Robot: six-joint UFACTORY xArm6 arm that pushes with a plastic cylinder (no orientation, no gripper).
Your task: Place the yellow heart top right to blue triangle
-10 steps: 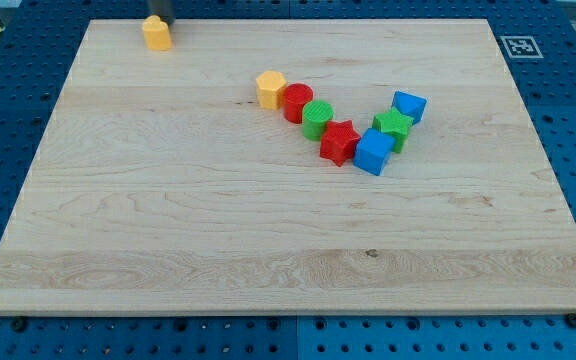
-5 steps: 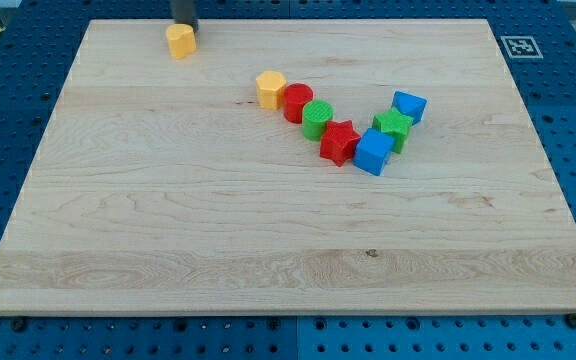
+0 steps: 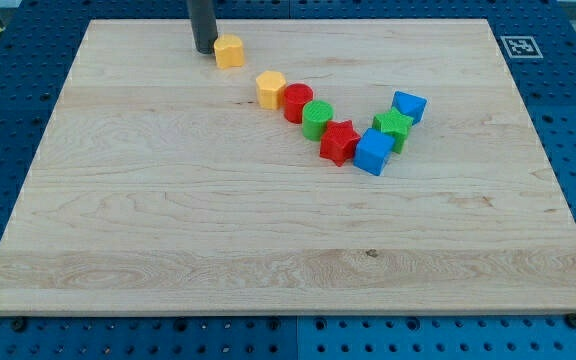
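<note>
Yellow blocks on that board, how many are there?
2. One yellow block sits near the view's top, just right of the tool's tip. The other heads the left end of the coloured row, beside the red cylinder. None seems hidden.

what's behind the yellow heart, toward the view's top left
My tip stands right against the yellow heart on its left; whether they touch is hard to tell. Past it lies bare wooden board. The rod hides a strip of board.

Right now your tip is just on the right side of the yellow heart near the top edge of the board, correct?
Not quite. In the camera view, my tip is just on the view's left side of the yellow heart, not its right. The heart is indeed near the top edge of the board.
</note>
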